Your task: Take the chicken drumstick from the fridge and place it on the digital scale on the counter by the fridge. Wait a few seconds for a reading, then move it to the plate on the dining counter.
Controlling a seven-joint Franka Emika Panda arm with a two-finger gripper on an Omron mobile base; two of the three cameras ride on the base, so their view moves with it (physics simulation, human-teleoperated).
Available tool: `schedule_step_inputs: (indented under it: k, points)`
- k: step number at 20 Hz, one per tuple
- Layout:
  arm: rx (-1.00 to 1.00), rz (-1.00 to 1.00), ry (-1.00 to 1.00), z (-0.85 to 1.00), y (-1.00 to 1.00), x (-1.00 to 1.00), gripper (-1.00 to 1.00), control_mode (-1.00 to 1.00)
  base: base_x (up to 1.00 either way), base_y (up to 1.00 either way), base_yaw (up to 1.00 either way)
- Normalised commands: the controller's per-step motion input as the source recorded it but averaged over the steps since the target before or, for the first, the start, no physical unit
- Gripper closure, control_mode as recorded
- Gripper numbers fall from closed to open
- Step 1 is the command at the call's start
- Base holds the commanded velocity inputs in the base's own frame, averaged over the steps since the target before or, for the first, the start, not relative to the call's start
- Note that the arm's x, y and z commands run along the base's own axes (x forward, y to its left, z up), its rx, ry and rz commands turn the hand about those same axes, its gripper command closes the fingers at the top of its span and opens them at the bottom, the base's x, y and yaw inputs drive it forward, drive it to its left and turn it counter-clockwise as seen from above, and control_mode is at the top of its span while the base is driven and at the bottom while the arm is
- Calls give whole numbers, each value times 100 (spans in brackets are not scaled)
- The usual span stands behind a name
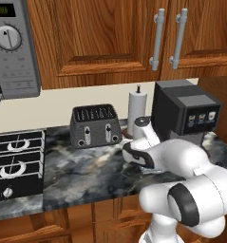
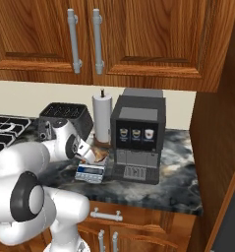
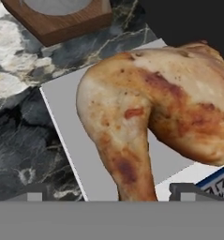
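The golden-brown chicken drumstick (image 3: 146, 108) lies on the flat pale grey digital scale (image 3: 66, 108), thick end to the upper right, thin bone end toward me. My gripper (image 3: 111, 194) is open, its two fingertips (image 3: 33, 194) standing wide on either side of the bone end without touching it. From the right base view, the gripper (image 2: 87, 151) points down over the scale (image 2: 89, 173), whose blue-edged display faces the counter's front, with the drumstick (image 2: 98, 155) just beyond the fingers. The plate and dining counter are out of view.
A black toaster (image 1: 95, 126) stands left of the scale. Right behind it is a paper towel roll (image 2: 102, 118) on a wooden base (image 3: 62, 21), and a black coffee machine (image 2: 137, 138) sits close on the right. A stove (image 1: 15, 161) lies far left, with cabinets overhead.
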Motion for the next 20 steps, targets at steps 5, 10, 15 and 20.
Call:
schedule_step_inputs:
  k: [5,10,15,20]
  points:
    - [5,0,-3,33,0,-21,-100,-100,0,0,0]
    - [2,0,-13,73,0,-56,-100,-100,0,0,0]
    - [0,0,-6,57,0,-47,-100,-100,0,0,0]
    - [0,0,0,10,0,-22,-100,-100,0,0,0]
